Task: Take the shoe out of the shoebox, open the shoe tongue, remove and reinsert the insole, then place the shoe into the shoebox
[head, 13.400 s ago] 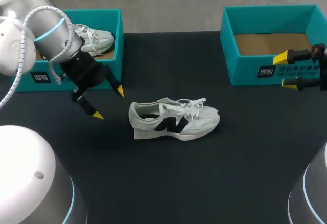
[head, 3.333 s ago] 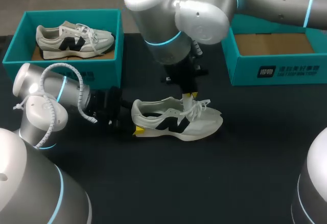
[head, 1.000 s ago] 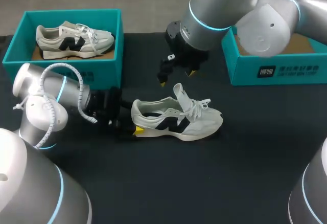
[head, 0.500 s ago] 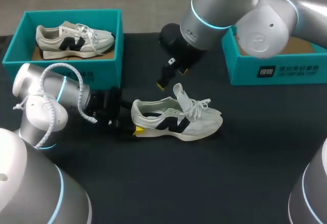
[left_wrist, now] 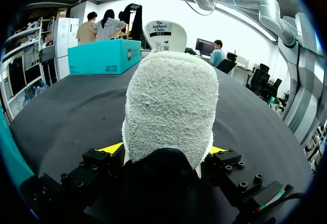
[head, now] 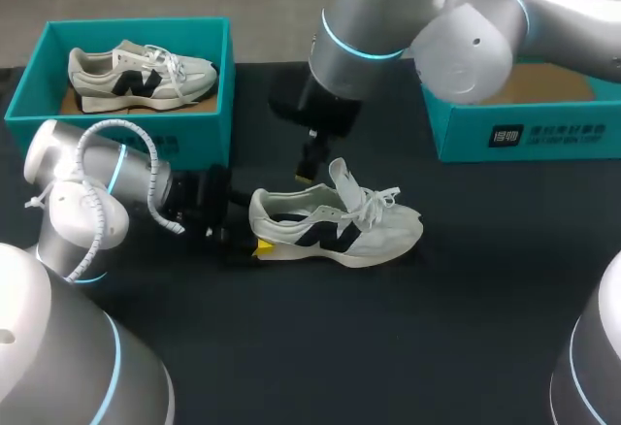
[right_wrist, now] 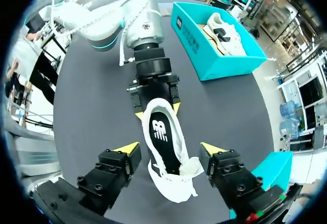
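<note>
1. The surface (head: 388,347) was a matte black sheet that carried everything listed below.
2. Our right arm (head: 388,17), smooth grey with a glowing blue ring, had swung within the last second from above the laces (head: 374,202) toward the heel end. We judged this a repositioning for the insole step.
3. Our left arm (head: 87,187) lay low along the surface and had not shifted over the last few seconds.
4. Both boxes were teal card with brown floors. The left shoebox (head: 209,134) held a second shoe (head: 141,74), and the right shoebox (head: 543,134) stood open with no shoe visible inside.
5. The shoe (head: 335,229) stood upright on the surface between the boxes, already out of its box. Its upper was pale grey with a dark side mark, and its napped, rounded heel filled the left wrist view.
6. The tongue (head: 342,175), flat three seconds ago, now stood raised and folded forward. We judged the opening step done.
7. The insole (right_wrist: 161,134) was a dark, smooth oval, still seated inside the shoe.
8. The left pincer (left_wrist: 164,149) was clamped on the heel from both sides. The right pincer (right_wrist: 169,150) hung spread wide above the shoe's mouth, holding nothing.
</note>
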`<action>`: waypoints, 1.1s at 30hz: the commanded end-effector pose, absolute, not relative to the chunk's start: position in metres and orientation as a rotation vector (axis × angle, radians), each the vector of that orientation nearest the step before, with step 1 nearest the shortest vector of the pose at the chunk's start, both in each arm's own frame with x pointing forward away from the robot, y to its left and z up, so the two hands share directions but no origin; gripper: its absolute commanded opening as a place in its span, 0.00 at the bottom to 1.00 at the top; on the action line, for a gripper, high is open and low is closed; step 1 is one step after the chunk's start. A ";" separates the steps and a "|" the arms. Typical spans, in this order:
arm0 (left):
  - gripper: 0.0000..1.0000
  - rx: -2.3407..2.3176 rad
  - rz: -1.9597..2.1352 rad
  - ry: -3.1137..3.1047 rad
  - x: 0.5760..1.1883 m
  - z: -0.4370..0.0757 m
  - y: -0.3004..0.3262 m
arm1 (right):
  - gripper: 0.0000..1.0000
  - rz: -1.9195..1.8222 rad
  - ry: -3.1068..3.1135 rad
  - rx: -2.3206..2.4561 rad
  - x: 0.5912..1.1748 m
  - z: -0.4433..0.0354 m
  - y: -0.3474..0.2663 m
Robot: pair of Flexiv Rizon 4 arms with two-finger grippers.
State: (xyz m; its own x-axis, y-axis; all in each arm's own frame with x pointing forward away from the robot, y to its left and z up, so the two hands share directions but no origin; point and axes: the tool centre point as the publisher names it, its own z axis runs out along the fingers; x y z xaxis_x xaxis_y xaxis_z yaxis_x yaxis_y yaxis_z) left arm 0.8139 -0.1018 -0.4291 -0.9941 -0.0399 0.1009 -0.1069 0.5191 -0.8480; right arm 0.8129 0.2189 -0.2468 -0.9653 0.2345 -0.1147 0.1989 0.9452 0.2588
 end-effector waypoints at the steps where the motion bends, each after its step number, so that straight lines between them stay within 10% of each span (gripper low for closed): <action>1: 0.00 0.130 1.504 -2.678 0.813 -0.432 -0.102 | 0.00 0.208 2.994 0.227 0.816 -0.252 0.238; 33: 0.00 0.130 1.504 -2.678 0.813 -0.432 -0.102 | 0.00 0.067 3.025 0.289 0.809 -0.314 0.252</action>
